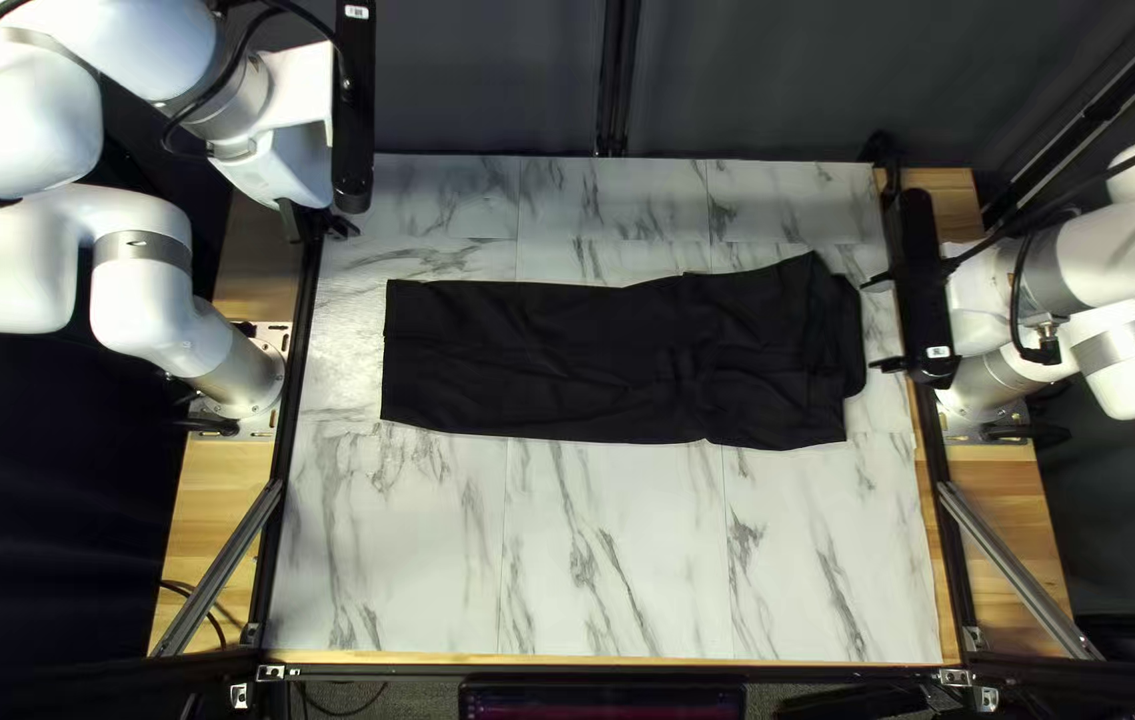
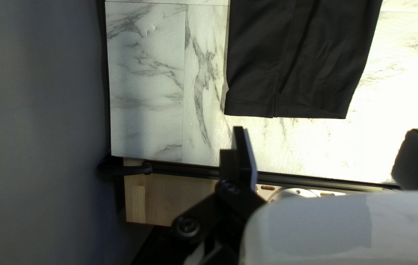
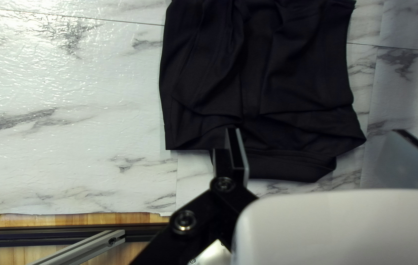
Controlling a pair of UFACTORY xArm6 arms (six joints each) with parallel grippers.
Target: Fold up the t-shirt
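Across the marble-patterned table [image 1: 621, 547], the black t-shirt [image 1: 581, 360] lies in a long strip, its wider, rumpled end toward my right hand [image 1: 877, 322] and its straighter end toward my left hand [image 1: 354, 114], both hands spread wide.
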